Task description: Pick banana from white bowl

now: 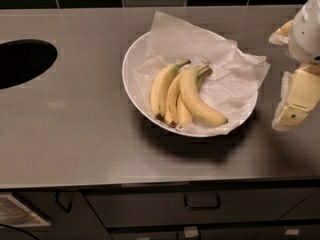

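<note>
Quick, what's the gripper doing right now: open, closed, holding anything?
Gripper: at the right edge, beside the white bowl, not touching the banana; it is open.

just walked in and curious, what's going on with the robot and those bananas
A robot arm's gripper hangs at the view's right edge over the counter, beside the white bowl, not touching it. The banana it is after lies in the bowl on paper with three slimmer bananas. Nothing is picked up yet.
</note>
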